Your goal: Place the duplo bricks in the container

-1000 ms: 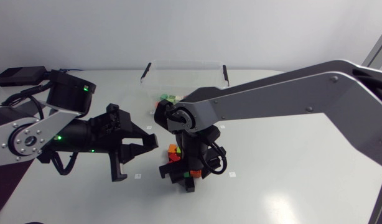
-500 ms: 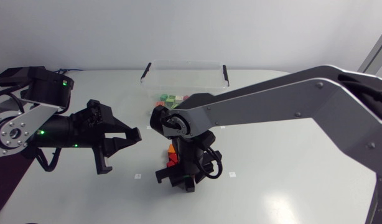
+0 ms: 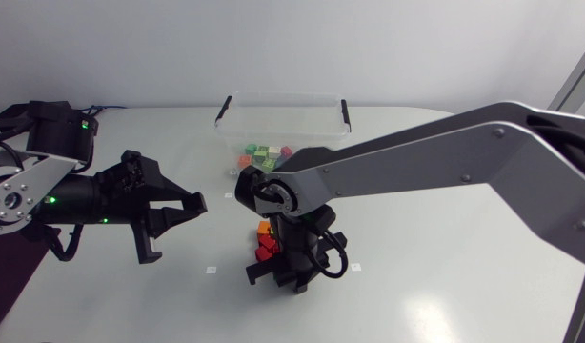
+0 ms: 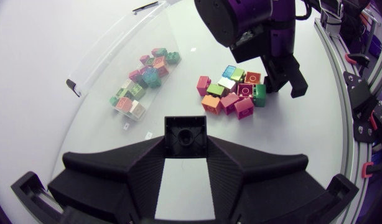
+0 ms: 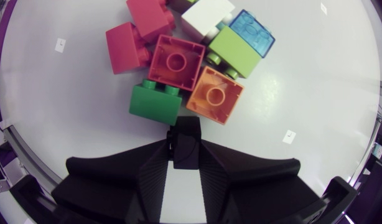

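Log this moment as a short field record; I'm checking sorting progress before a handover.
container: clear tub at the table's far side
sorted: several bricks inside the tub
unsorted: a pile of mixed-colour bricks on the table, outside the tub
left gripper: closed on a black brick, off to the pile's side
right gripper: closed, low over the pile, holding a black brick

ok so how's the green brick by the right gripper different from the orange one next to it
The green brick lies on its side, studs pointing away from the right gripper; the orange brick lies upside down, hollow underside showing. Green shows a plain closed face, orange an open cavity with a round tube. Both sit side by side just ahead of that gripper.
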